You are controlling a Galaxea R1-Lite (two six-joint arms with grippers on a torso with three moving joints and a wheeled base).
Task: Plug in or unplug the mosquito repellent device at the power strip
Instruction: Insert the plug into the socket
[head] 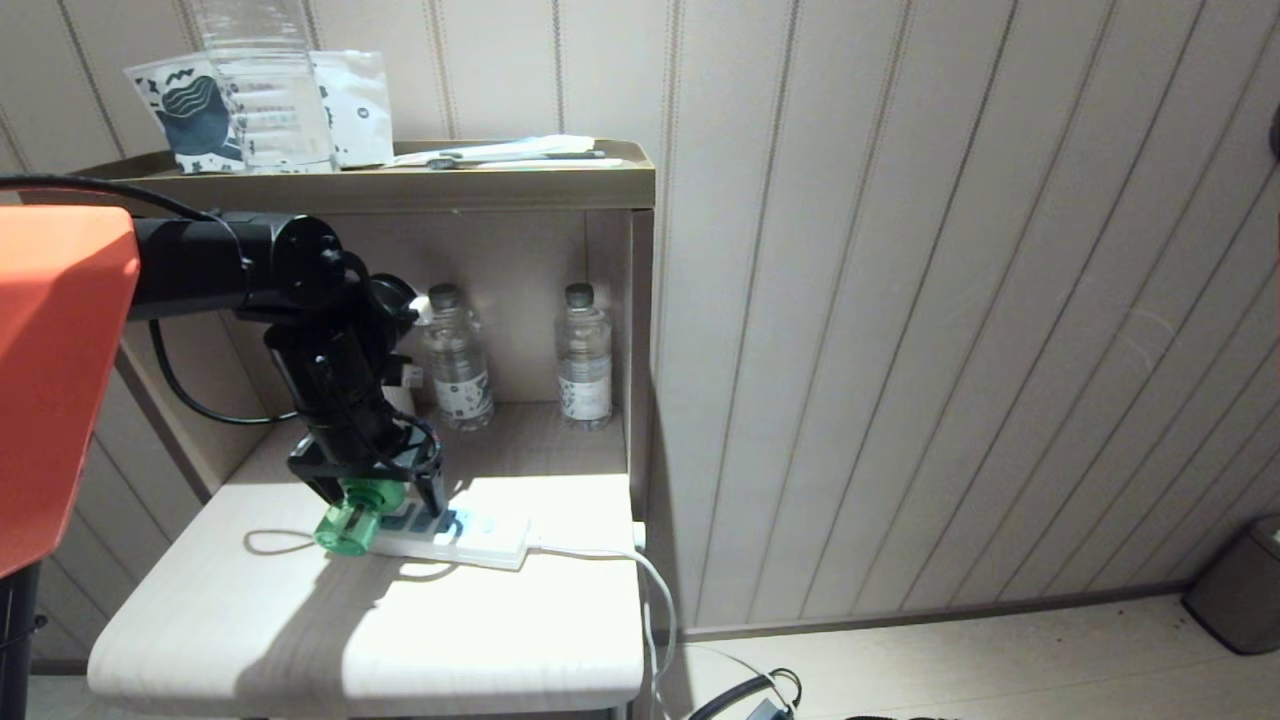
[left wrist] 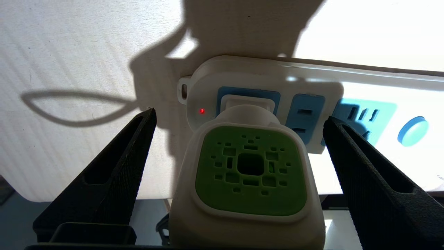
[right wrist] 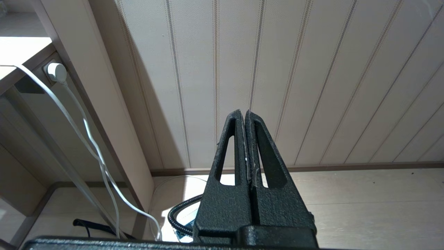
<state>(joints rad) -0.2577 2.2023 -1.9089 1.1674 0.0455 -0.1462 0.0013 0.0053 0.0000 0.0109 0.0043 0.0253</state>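
Note:
The mosquito repellent device point(left wrist: 248, 173), a white head with a green vented face, sits plugged into the end socket of the power strip point(left wrist: 312, 90); a red light glows beside it. In the head view the device point(head: 352, 520) shows green at the left end of the white power strip point(head: 480, 540) on the low shelf. My left gripper point(left wrist: 239, 119) stands open around the device, one finger on each side with clear gaps, touching nothing. In the head view the left gripper point(head: 375, 495) hangs just over it. My right gripper point(right wrist: 245, 116) is shut and empty, parked low facing the panelled wall.
Two clear water bottles point(head: 457, 355) stand at the back of the shelf niche. A tray with a plastic container point(head: 270, 90) and papers tops the cabinet. The strip's white cord point(head: 640, 580) drops over the shelf's right edge. A grey bin point(head: 1240, 585) stands at the far right.

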